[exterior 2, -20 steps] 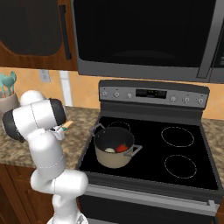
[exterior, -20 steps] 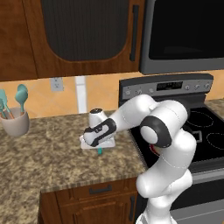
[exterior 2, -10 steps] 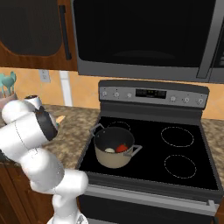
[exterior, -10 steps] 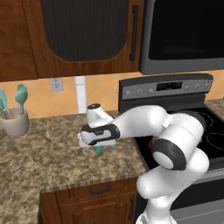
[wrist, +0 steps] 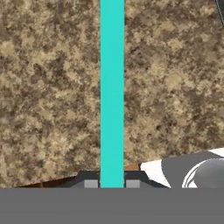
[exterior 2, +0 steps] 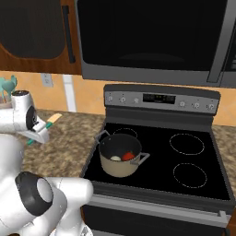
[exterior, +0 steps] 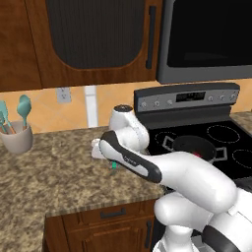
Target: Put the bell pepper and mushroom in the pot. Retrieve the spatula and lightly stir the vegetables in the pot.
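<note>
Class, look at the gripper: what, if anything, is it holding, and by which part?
The gripper is shut on the spatula, gripping its thin teal handle; how far along the handle cannot be told.

Over the last second my arm stayed in the frame in the left base view, and my elbow dropped from mid-right toward the lower right corner. My gripper (wrist: 112, 183) and the spatula (wrist: 112, 92) pinched in it stayed a little to the left of frame centre. In the right base view my hand and the spatula's tan blade (exterior 2: 54, 118) emerged at the left edge.
</note>
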